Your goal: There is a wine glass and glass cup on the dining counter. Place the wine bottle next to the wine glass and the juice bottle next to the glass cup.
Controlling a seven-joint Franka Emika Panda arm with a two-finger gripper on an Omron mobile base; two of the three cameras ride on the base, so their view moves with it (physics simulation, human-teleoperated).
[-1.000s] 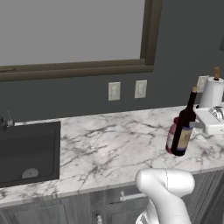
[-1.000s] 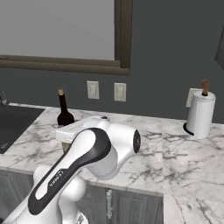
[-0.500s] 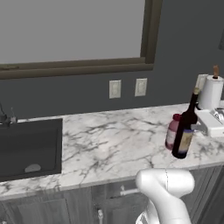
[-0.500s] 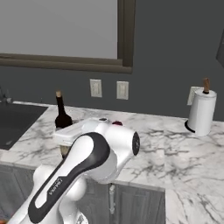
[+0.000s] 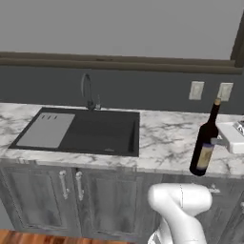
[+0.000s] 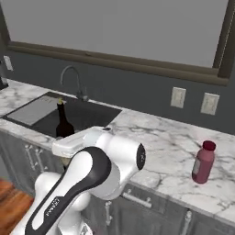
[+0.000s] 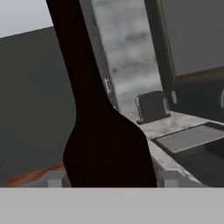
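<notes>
a: where's your wine bottle (image 5: 206,143)?
b: upright in the gripper (image 5: 218,141), clamped at its body, above the marble worktop (image 5: 167,138). your juice bottle (image 6: 203,162) stands away from the sink (image 5: 81,131).

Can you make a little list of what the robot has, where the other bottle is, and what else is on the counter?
held thing: wine bottle, dark, cork top, pale label
gripper: gripper closed on the wine bottle's body, a finger on each side
bottle pose: upright, at the front edge of the marble worktop
juice bottle: juice bottle, pink-red, standing alone on the worktop, away from the arm
sink: sink, dark, set into the worktop, with faucet behind it
wall: two outlets under the window frame
</notes>
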